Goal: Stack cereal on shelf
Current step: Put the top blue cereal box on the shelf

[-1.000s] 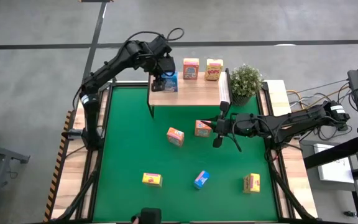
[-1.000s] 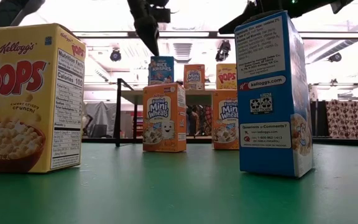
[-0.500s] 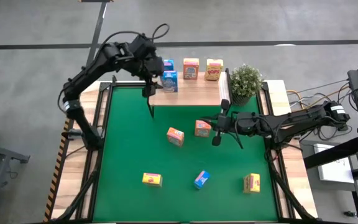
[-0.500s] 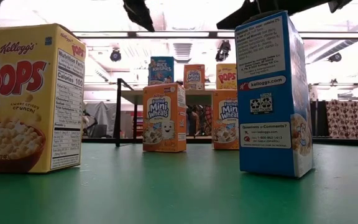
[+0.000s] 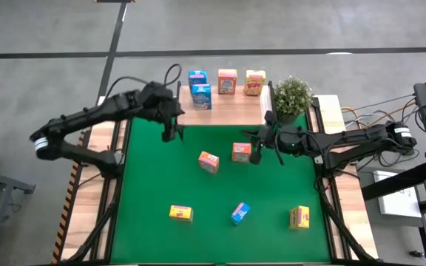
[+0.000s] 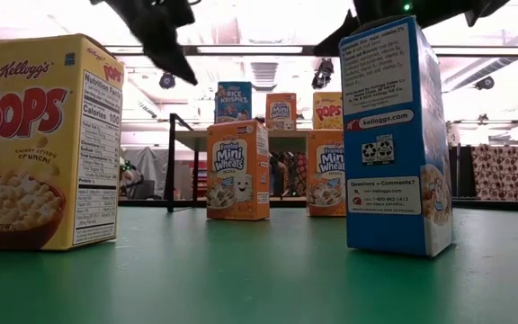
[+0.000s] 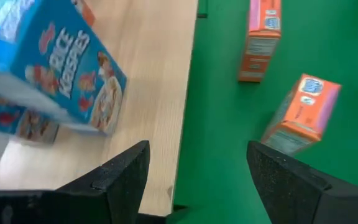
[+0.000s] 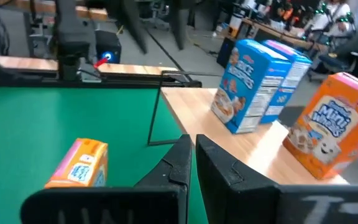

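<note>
The shelf [image 5: 228, 112] stands at the mat's far edge. On it stand two blue cereal boxes [image 5: 200, 87], an orange-red one [image 5: 227, 81] and a yellow one [image 5: 254, 81]. Two orange-red boxes [image 5: 208, 161] [image 5: 241, 152] stand on the green mat, with two yellow ones [image 5: 181, 213] [image 5: 299, 216] and a blue one [image 5: 239, 213] nearer the front. My left gripper [image 7: 197, 155] is open and empty, above the mat off the shelf's left front corner [image 5: 172, 129]. My right gripper [image 8: 193, 146] is shut and level, just right of an orange-red box [image 8: 79, 163], apart from it.
A green potted plant [image 5: 292, 96] stands at the shelf's right end. Thin black shelf legs [image 5: 180, 124] come down at the left front corner. Wooden table borders flank the mat [image 5: 154, 185], with free mat between the loose boxes.
My left gripper has drawn back from the blue boxes on the shelf's left part, going toward the table's left and near edges and down, tipping less steeply, its fingers staying open. The blue boxes stay standing on the shelf. My right gripper has rolled a little, still shut.
</note>
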Tool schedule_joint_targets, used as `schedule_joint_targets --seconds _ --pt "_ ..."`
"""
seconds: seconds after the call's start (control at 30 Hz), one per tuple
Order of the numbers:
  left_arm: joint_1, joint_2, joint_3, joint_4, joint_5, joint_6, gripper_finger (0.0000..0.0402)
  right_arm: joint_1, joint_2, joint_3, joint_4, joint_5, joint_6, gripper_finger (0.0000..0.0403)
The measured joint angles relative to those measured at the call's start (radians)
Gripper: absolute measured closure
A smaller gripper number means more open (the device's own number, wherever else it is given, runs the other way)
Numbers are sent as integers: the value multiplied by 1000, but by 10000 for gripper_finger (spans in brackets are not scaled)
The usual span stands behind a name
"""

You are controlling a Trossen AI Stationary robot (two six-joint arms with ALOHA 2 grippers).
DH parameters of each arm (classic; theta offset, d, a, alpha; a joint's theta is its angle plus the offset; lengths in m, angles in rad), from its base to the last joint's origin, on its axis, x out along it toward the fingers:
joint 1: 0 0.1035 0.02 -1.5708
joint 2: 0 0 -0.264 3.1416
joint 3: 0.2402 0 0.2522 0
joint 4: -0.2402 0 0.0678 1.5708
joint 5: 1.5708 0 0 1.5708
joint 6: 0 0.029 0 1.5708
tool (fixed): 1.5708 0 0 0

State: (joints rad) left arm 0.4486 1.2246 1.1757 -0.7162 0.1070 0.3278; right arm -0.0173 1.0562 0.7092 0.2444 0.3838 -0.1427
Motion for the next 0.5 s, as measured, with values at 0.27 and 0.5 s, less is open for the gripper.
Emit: schedule_joint_targets --seconds 0.27,0.5 --pt "-1 -165 -304 303 -128 -76 150 -103 98 117 -21 -8 73 390" --pt "0 -298 -477 472 -135 -76 150 -189 252 344 -157 -51 66 390"
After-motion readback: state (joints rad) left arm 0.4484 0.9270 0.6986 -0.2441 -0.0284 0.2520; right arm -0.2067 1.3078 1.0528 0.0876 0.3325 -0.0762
